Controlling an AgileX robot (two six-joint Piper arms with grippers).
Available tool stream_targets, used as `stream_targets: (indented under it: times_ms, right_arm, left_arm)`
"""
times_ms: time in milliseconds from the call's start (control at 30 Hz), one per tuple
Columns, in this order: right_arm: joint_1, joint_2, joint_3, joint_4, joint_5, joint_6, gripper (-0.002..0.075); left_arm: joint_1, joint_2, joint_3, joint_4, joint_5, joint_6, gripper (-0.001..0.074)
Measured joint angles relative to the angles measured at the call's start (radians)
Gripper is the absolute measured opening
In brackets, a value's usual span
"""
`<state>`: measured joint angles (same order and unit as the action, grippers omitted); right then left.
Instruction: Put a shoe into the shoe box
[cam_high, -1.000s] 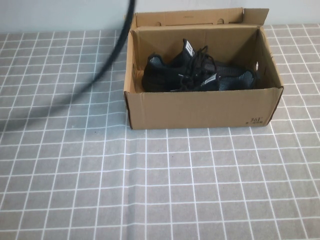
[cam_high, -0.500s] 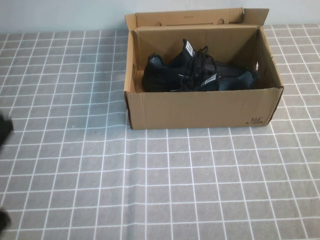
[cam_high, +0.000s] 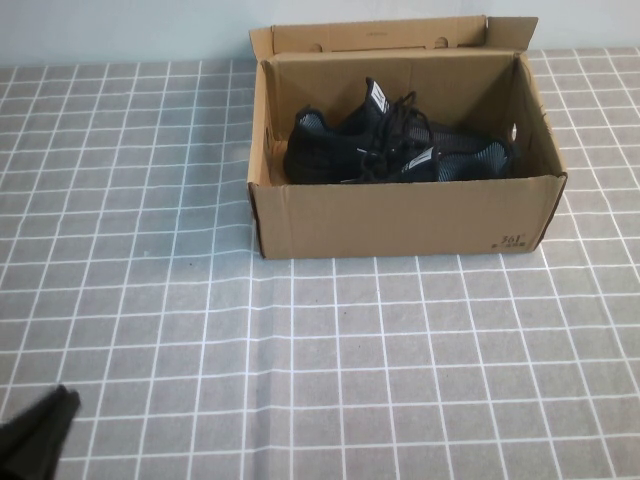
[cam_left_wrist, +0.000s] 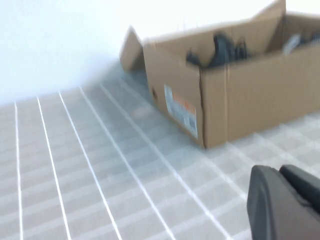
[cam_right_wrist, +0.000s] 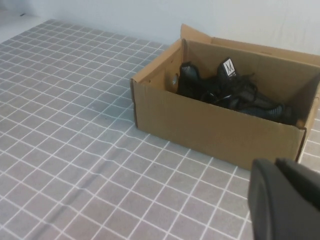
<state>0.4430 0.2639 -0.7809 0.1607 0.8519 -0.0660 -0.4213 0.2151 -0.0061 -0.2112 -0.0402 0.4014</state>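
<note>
The brown cardboard shoe box (cam_high: 400, 218) stands open at the far middle of the table, its lid flap folded back. The shoe (cam_high: 325, 145), a black sneaker with a white tongue tag, lies inside it against a second black sneaker (cam_high: 465, 158), their laces tangled together. They also show in the right wrist view: the shoe box (cam_right_wrist: 210, 125) with the shoe (cam_right_wrist: 200, 85) in it. My left gripper (cam_high: 58, 402) sits shut and empty at the near left corner, far from the box. My right gripper (cam_right_wrist: 276, 166) is shut and empty, high above the table, out from the box's right front corner and outside the high view.
A grey tablecloth with a white grid (cam_high: 350, 360) covers the table. A white wall (cam_high: 130, 30) rises behind the box. The box's left end carries a printed label (cam_left_wrist: 181, 111).
A dark blurred shape that crossed the left side of the table has swept away; the left gripper now shows at the near left corner. Box and shoes have not moved.
</note>
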Motion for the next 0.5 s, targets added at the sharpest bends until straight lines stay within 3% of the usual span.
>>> stream_targets:
  times_ms: [333, 500]
  right_arm:
    - [0.000, 0.000, 0.158, 0.054, -0.240, 0.000, -0.0016]
    - [0.000, 0.002, 0.168, 0.060, -0.264, 0.000, -0.0016]
  left_arm:
    - [0.000, 0.000, 0.032, -0.002, 0.092, -0.002, 0.0000]
    - [0.000, 0.000, 0.032, -0.002, 0.113, -0.002, 0.0000]
